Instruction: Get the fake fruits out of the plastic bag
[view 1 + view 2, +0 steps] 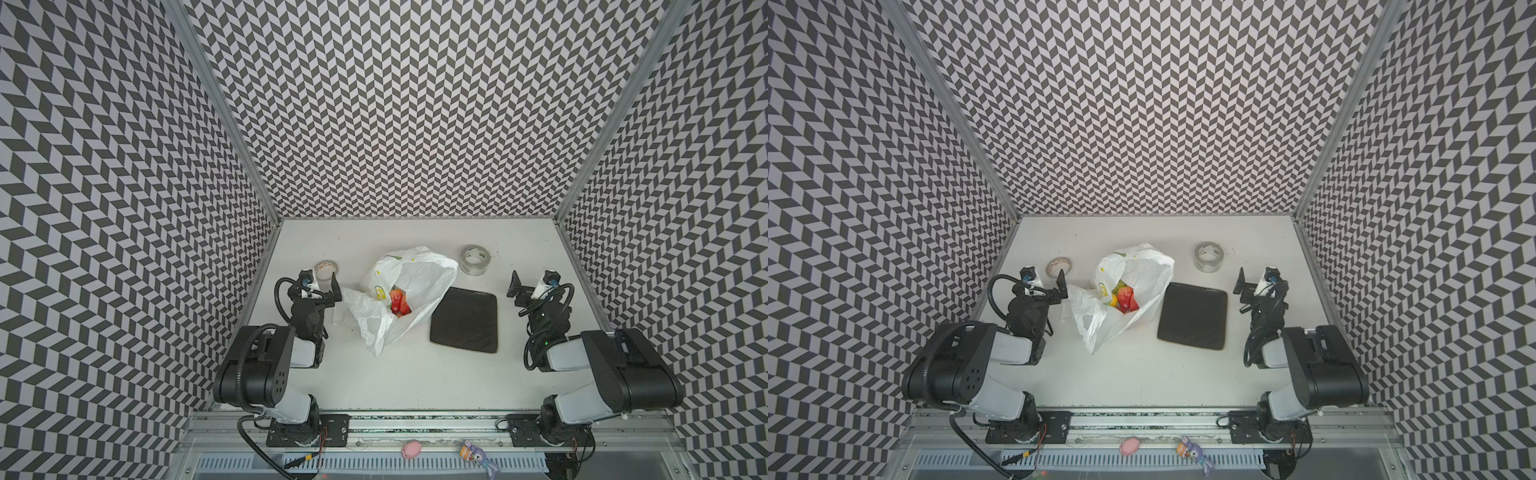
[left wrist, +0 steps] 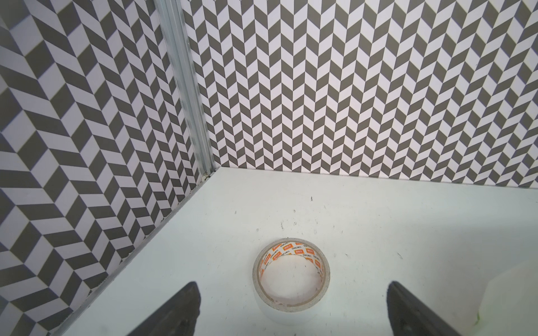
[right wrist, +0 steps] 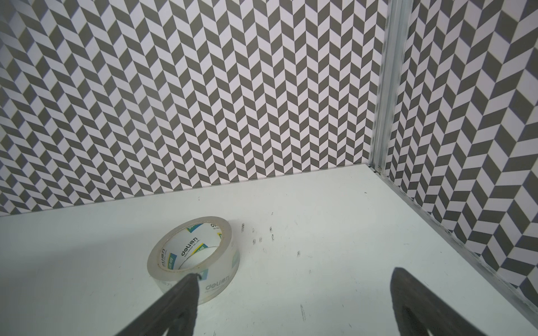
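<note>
Between the arms, the plastic bag (image 1: 419, 274) is lying open with the fake fruits (image 1: 399, 303) sitting inside, while the left gripper (image 1: 322, 289) and right gripper (image 1: 530, 286) are hanging spread wide and empty, so any reach inside is probably risking pinching thin film and dragging the bag along.

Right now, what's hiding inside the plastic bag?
Inside the plastic bag are fake fruits: red ones, some yellow and green. Anything deeper is covered by plastic.

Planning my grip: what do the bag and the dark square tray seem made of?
Plastic bag: thin white film, crinkled and slightly glossy, likely polyethylene. Dark tray: matte black-brown with a grainy surface; it could be stoneware or plastic, cannot tell.
</note>
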